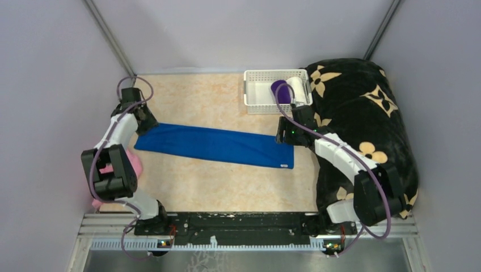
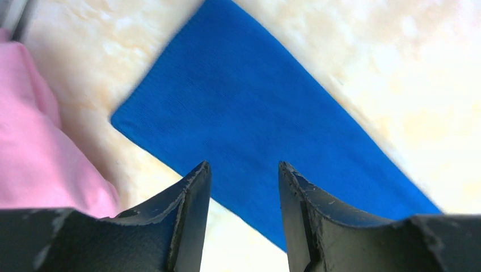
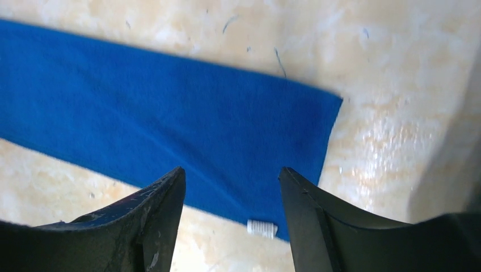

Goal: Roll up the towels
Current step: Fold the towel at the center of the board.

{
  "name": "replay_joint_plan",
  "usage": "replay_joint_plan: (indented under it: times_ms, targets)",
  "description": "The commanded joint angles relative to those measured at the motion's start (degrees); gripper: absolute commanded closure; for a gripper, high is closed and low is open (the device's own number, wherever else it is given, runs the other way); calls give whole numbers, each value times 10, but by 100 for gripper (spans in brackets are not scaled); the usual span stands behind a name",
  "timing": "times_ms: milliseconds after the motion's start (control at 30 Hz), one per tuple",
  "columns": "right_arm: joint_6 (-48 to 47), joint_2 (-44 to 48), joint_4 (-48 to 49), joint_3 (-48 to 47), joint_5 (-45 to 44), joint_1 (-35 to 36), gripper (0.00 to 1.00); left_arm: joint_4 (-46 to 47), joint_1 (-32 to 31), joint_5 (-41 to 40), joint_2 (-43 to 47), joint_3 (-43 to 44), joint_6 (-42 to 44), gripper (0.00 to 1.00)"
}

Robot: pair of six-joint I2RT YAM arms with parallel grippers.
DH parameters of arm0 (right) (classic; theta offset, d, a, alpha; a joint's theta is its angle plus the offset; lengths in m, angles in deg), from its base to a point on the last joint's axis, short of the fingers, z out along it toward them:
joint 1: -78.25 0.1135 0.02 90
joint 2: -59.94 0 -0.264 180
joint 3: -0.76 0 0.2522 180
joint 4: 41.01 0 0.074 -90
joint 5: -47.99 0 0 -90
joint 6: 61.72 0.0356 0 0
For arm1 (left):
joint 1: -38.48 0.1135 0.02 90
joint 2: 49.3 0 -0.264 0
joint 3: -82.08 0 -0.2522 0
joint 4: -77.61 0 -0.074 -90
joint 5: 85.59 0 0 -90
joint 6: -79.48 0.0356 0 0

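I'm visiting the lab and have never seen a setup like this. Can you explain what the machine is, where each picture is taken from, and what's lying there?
These are two robot arms bolted at the near edge of a table. The overhead picture comes from a fixed camera above and behind them. The other two come from cameras on each wrist, looking past that arm's own two fingers.

A blue towel lies flat and unrolled on the table. The left gripper hovers open over one end, the right gripper open over the other. Neither holds anything.

At the back, a white basket holds a purple towel and a white towel, both already rolled. A black flowered blanket sits on the right, and something pink lies by the left arm.
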Motion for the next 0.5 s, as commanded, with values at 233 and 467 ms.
replay_joint_plan:
  times_ms: [233,467]
  targets:
    - [-2,-118,138,-32,-15,-26,39,-5,-242,60,80,-128,-89,49]
    - [0,-152,149,-27,-20,-44,39,21,-284,57,46,-185,-110,51]
